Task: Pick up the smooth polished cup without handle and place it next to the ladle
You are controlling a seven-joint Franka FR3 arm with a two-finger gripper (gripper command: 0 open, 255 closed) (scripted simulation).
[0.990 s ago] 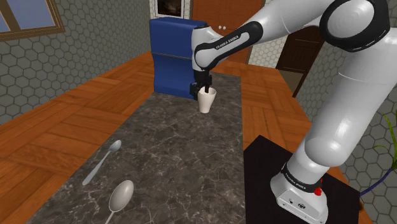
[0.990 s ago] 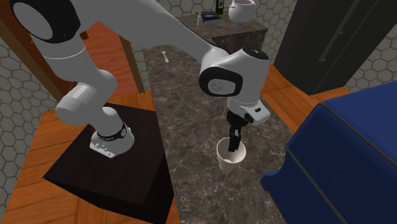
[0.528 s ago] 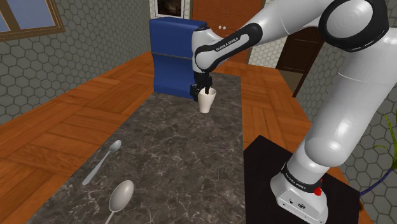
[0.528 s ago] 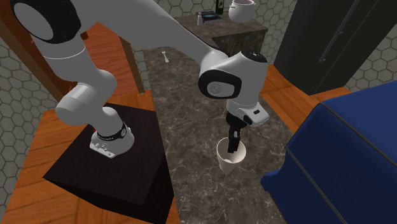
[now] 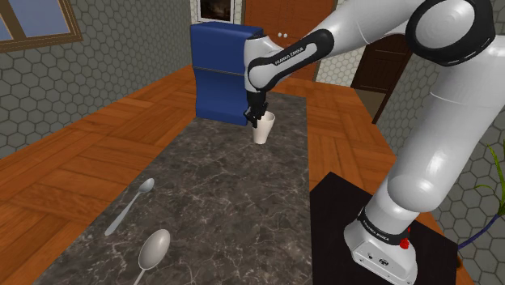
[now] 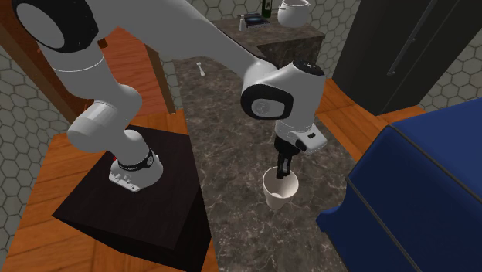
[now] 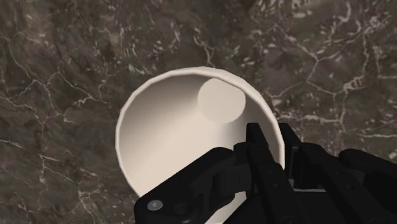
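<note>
A plain off-white cup without a handle (image 5: 263, 130) stands upright on the dark marble counter (image 5: 227, 202), near its far end in the shoulder view. My black gripper (image 5: 256, 118) comes down on it from above, shut on the cup's wall. In the wrist view one finger (image 7: 257, 150) is inside the cup (image 7: 172, 140) and the other outside, the rim pinched between them at my gripper (image 7: 273, 151). The second exterior view shows the gripper (image 6: 284, 168) at the cup's (image 6: 279, 191) rim. The ladle (image 5: 152, 249) lies at the counter's near end, far from the cup.
A slim spoon (image 5: 129, 206) lies beside the ladle. A blue box (image 5: 218, 73) stands at the counter's far end, just behind the cup. The black stand (image 5: 364, 235) sits at the shoulder view's lower right. A white pot (image 6: 294, 11) rests on another counter.
The fingers, which straddled the cup's rim apart, have come together on its wall. The cup and the arm have hardly shifted.
</note>
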